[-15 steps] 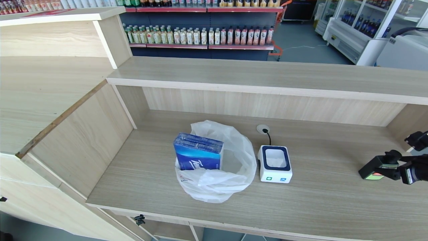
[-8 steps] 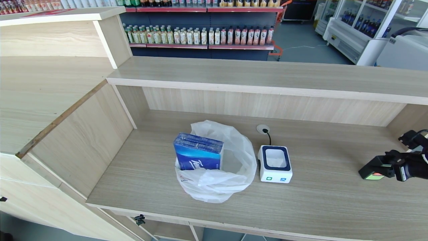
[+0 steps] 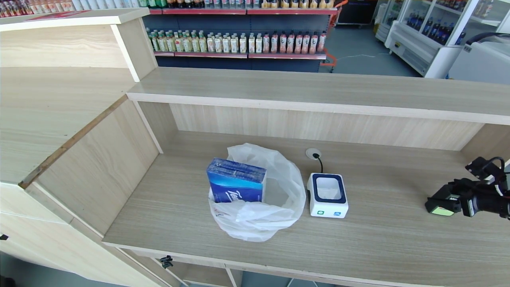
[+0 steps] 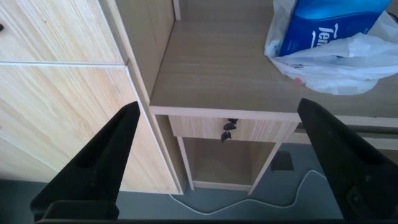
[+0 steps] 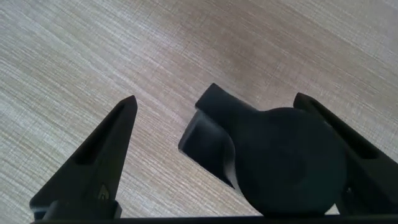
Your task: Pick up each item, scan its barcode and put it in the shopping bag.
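Well rightward, right gripper (image 5: 216, 106) gapes around a dark item (image 5: 280, 162); left gripper (image 4: 219, 106) gapes before the counter (image 4: 211, 68) edge.

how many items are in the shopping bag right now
1. The blue rectangular tissue pack stands upright in the left side of the translucent white plastic shopping bag; something small might be hidden under its folds.

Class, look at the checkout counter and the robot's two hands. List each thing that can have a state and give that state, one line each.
shopping bag, open, mouth up on the counter.
blue tissue pack, standing inside the bag.
scanner, flat on the counter, window up, cable attached.
left hand, open, empty.
right hand, open, fingers either side of a dark object.
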You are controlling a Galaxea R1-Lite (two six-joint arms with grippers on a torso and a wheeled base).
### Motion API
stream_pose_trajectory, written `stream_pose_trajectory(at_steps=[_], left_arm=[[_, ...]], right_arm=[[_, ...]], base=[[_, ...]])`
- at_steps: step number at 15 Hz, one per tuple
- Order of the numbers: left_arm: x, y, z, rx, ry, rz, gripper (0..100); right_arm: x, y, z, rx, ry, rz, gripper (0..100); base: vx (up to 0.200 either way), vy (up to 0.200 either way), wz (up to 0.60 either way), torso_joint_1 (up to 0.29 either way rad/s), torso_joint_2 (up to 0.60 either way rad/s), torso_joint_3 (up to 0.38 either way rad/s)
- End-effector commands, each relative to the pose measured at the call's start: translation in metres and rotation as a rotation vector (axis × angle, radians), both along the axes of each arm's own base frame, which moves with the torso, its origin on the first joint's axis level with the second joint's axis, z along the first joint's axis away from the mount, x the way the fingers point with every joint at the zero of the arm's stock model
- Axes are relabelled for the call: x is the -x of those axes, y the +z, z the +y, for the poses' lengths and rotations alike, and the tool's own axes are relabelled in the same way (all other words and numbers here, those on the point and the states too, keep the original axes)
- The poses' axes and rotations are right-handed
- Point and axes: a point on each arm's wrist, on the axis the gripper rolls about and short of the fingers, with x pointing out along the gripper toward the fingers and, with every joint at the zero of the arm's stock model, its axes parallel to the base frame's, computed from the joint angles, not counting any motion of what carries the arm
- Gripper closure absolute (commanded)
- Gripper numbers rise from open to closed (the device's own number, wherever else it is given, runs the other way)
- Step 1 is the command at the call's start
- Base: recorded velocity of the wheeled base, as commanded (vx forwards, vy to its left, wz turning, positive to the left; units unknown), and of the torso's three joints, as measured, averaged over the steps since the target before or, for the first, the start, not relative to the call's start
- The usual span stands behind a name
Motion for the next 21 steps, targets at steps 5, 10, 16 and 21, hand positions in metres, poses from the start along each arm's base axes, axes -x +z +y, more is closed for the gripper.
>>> stream_pose_trajectory(at_steps=[5, 10, 16, 21], left_arm=[[0.0, 0.0, 0.0, 0.0, 0.0, -0.001, 0], [0.0, 0.0, 0.0, 0.0, 0.0, -0.001, 0], [0.0, 0.0, 0.0, 0.0, 0.002, -0.001, 0], [0.0, 0.0, 0.0, 0.0, 0.0, -0.001, 0]], right_arm=[[-0.002, -0.005, 0.007, -0.001, 0.045, 0.0, 0], [-0.001, -0.007, 0.009, 0.019, 0.068, 0.013, 0], [-0.007, -0.013, 0.014, 0.009, 0.109, 0.011, 0], [-0.012, -0.016, 0.021, 0.004, 0.13, 0.016, 0]], base=[[0.0, 0.0, 0.0, 0.0, 0.0, 0.0], [0.0, 0.0, 0.0, 0.0, 0.0, 0.0], [0.0, 0.0, 0.0, 0.0, 0.0, 0.0], [0.0, 0.0, 0.0, 0.0, 0.0, 0.0]])
